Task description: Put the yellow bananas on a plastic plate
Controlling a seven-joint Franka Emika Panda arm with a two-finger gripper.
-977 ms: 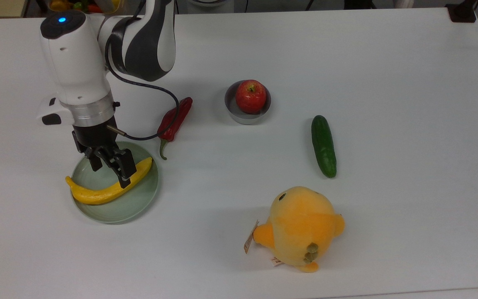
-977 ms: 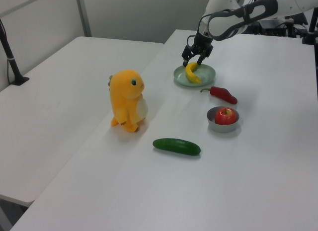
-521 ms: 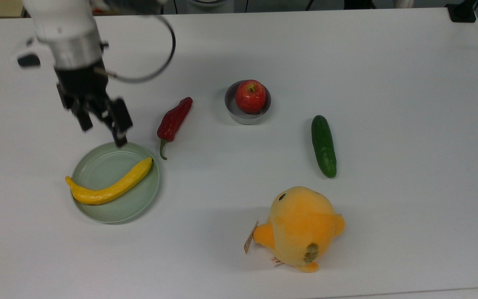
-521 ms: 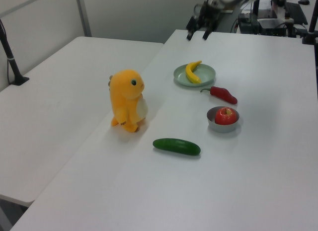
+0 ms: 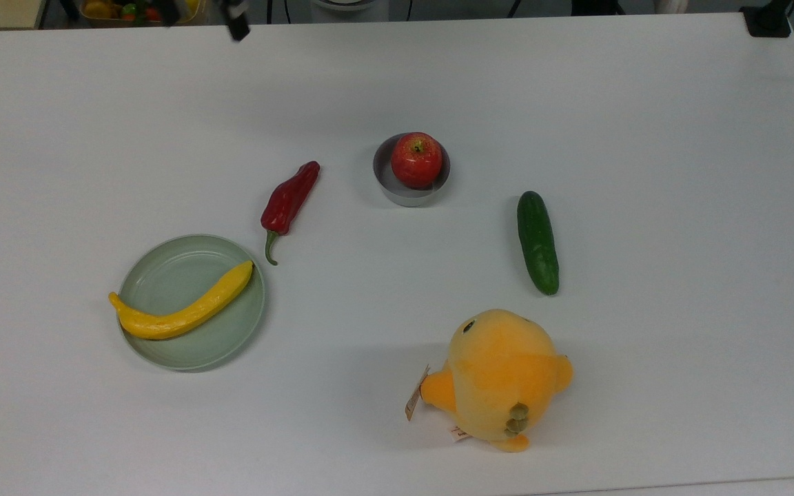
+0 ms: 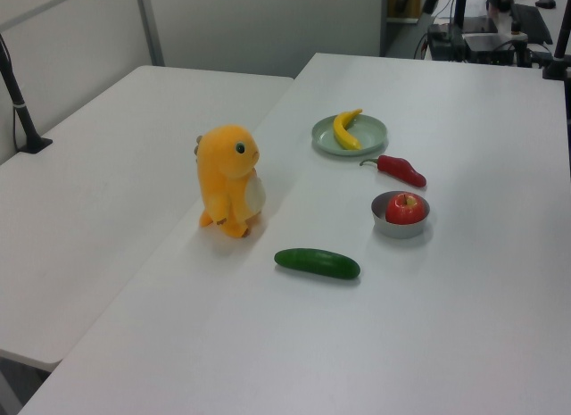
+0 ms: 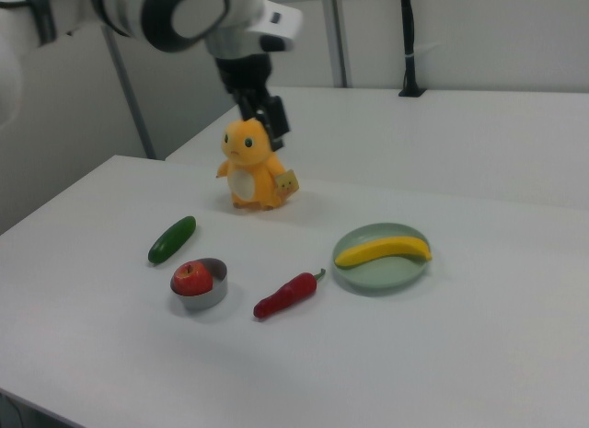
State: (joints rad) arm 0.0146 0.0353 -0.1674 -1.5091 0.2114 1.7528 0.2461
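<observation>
The smooth, curved yellow bananas (image 5: 183, 310) lie across the round, shallow mint plastic plate (image 5: 183, 348); the end effector (image 7: 262, 110) hangs raised, fingers parted wide, empty.

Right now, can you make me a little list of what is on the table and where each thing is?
banana: lying on the plate, its stem tip poking past the rim
plate: pale green, on the table
red pepper: on the table beside the plate, not touching it
apple: sitting in the small grey bowl
cucumber: lying alone on the table
plush toy: yellow-orange, standing by itself
hand: up in the air in the right view, holding nothing
</observation>
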